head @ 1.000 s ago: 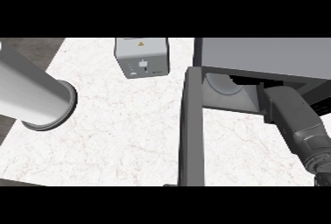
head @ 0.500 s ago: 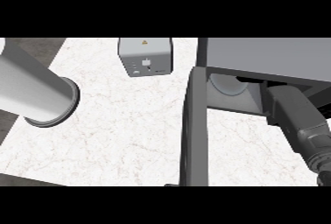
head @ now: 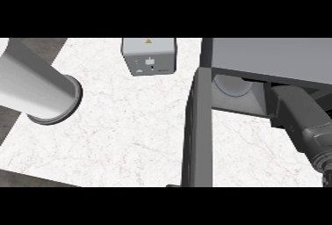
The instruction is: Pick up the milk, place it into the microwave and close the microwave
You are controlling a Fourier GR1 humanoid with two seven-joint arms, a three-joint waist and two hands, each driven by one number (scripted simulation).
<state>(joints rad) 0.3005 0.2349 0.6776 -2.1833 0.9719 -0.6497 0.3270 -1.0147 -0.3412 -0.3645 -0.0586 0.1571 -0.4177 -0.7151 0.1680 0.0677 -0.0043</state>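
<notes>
Can't tell what the fingers are doing, neither hand shows. A small grey box stands far on the white counter (head: 130, 132), left of the open microwave (head: 269, 59) and door (head: 198, 132).

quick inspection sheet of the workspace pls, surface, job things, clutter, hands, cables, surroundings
surface: white marbled counter, bare across its middle.
job's things: microwave at upper right, its door swung open and seen edge-on; a round turntable plate shows inside. The milk is not visible on the counter or in the cavity.
clutter: a small grey box with a yellow warning label at the counter's far edge.
hands: neither hand shows; the right forearm reaches into the microwave opening, the left forearm is out of view.
cables: nothing seen.
surroundings: dark floor past the counter's left and near edges.
</notes>
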